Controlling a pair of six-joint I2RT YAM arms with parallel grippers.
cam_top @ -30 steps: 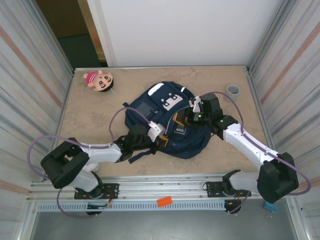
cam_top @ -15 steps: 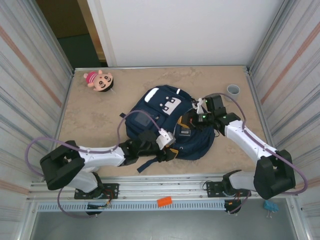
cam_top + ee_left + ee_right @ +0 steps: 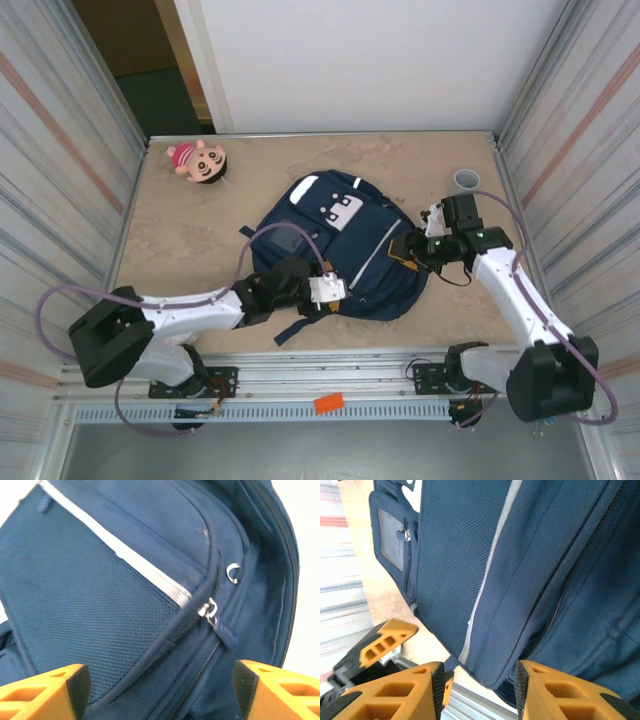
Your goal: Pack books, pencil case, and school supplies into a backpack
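Note:
The navy backpack (image 3: pixel 335 245) lies flat in the middle of the table, white patches up and its main zip undone. My left gripper (image 3: pixel 342 292) rests at the bag's near edge. In the left wrist view it (image 3: pixel 160 692) stands wide open over the blue fabric, below a metal zip pull (image 3: pixel 212 611), with nothing between its fingers. My right gripper (image 3: pixel 404 249) is at the bag's right side. In the right wrist view it (image 3: pixel 477 690) is open, level with the bag's lower edge (image 3: pixel 485 630). The books, pencil case and school supplies are out of view.
A pink plush doll (image 3: pixel 198 160) lies at the far left corner. A grey cup (image 3: pixel 466 180) stands at the far right corner. Corrugated walls close in both sides, and a metal rail (image 3: pixel 330 375) runs along the near edge.
Both grippers have opened and let go of the backpack. The bag has dropped flat with its opening closed. The right gripper has drawn back to the right.

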